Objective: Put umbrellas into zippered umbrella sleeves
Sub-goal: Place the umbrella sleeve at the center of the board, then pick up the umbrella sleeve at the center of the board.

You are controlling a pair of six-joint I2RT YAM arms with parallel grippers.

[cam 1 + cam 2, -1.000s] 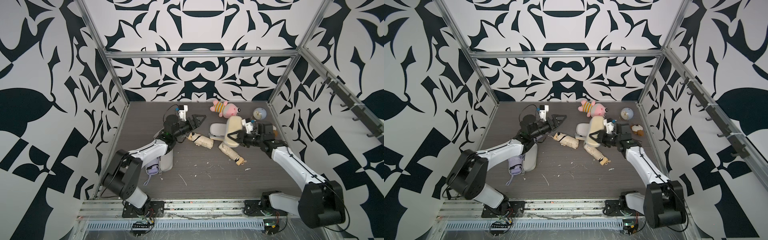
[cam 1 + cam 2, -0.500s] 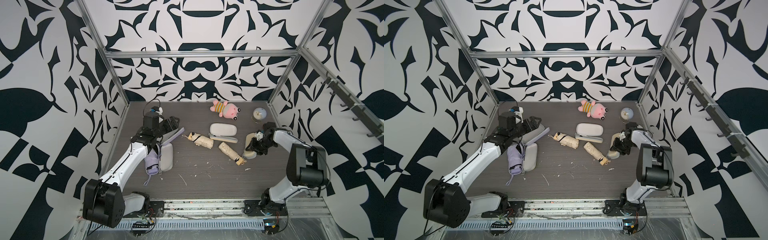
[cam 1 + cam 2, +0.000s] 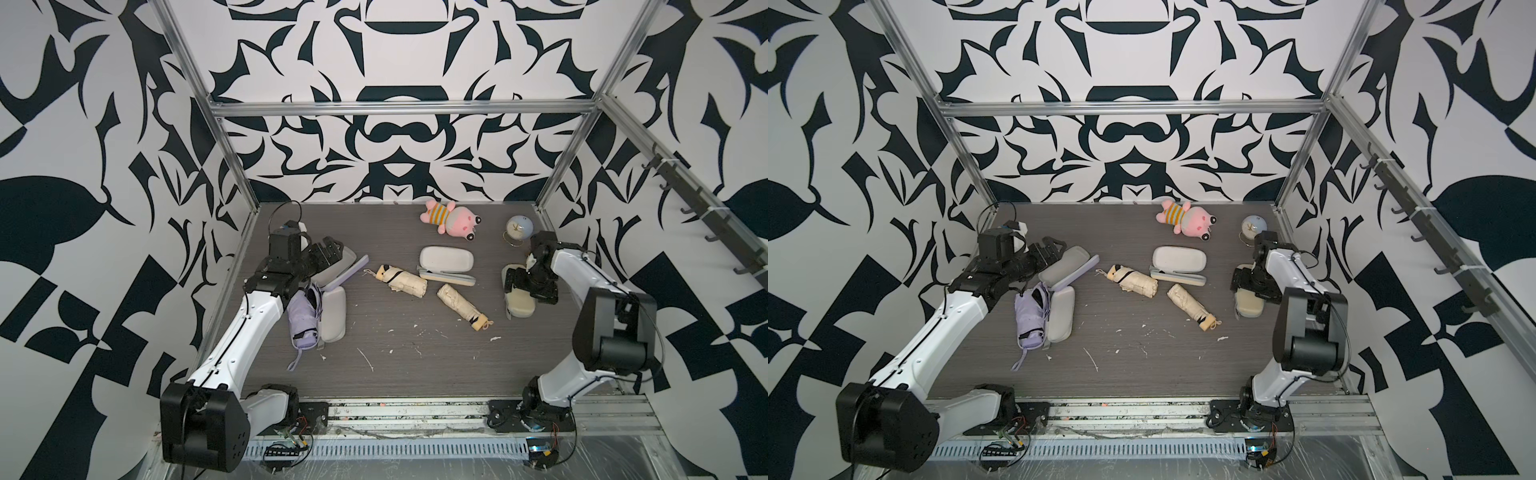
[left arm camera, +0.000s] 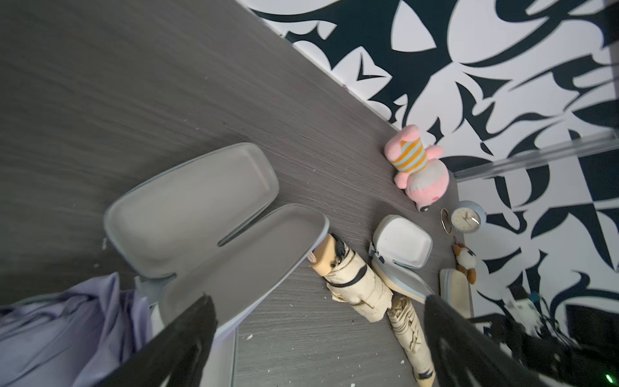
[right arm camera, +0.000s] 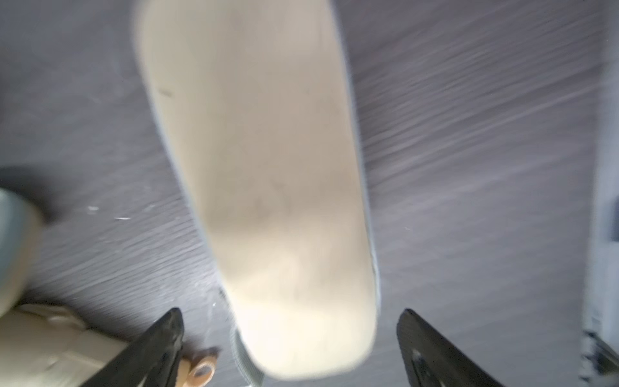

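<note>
**Lavender pair likely next**

Both sets of jaws gape empty. The right jaws hover over a smooth, rounded beige sleeve [image 3: 519, 305] that looks closed on the table [image 3: 415, 365]. The left jaws sit beside the open lavender sleeve [image 3: 347, 272], grey lining up. The crumpled lavender umbrella [image 3: 305, 316] nearby probably needs a mid-body grasp.

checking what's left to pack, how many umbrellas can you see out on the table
3: lavender umbrella at left; cream umbrella mid-table; second cream umbrella beside it. Another may hide in the beige sleeve at right.
</note>
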